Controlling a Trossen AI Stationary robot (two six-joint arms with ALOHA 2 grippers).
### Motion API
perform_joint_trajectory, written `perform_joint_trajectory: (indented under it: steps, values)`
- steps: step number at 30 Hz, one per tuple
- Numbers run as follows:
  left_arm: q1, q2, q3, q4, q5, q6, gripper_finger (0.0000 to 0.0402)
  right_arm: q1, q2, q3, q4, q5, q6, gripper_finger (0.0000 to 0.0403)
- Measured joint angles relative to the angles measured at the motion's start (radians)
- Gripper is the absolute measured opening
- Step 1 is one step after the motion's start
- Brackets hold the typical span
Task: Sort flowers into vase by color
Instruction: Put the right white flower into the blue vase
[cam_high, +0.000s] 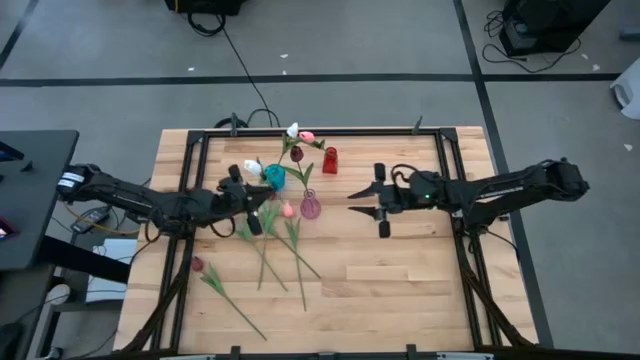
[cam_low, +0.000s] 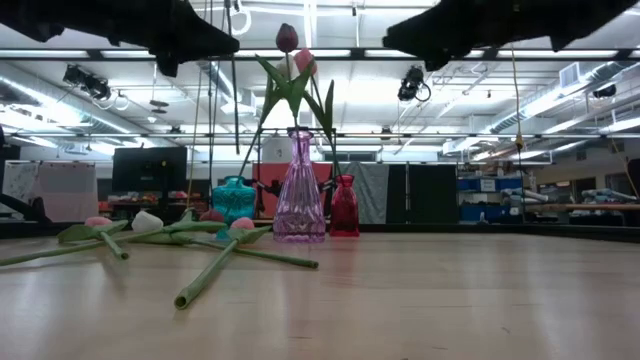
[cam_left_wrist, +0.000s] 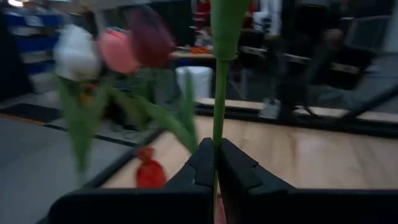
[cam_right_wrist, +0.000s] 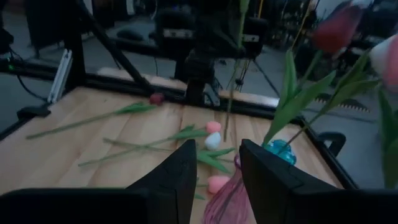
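High view: wooden table on grey floor.

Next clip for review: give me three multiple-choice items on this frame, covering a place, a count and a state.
1. Where is the right gripper?
A. Over the teal vase
B. Over bare wood, right of the vases
C. Off the table

2. How many glass vases stand on the table?
A. Two
B. Three
C. Five

3. The left gripper is:
A. Shut on a green flower stem
B. Open and empty
C. Holding a vase

Key: 1 B, the right gripper hangs open above the wooden table. 2 B, teal glass vase, clear pink glass vase, small red glass vase. 3 A, the left gripper pinches the green flower stem.
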Motion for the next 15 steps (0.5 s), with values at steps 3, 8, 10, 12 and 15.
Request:
perform_joint_trajectory:
  steps: [3, 8, 10, 12, 15]
  values:
    - [0.0, -0.022, 0.0, 0.018, -0.068, 0.03, 0.0013, 0.0, -0.041, -0.052, 0.048, 0.0, 0.001, 0.0133]
    - [0.001, -0.034, 0.0, 0.02, -0.214, 0.08, 0.0013, 0.004, -0.08, -0.112, 0.065, 0.001, 0.026, 0.0133]
    - [0.007, -0.036, 0.0, 0.038, -0.249, 0.082, 0.0013, 0.006, -0.091, -0.123, 0.065, 0.005, 0.026, 0.0133]
    - [0.016, -0.039, 0.0, 0.044, -0.253, 0.081, 0.0013, 0.006, -0.105, -0.123, 0.057, 0.005, 0.03, 0.0133]
    - [0.039, -0.038, 0.0, 0.074, -0.252, 0.087, 0.0013, 0.006, -0.122, -0.123, 0.052, 0.006, 0.029, 0.0133]
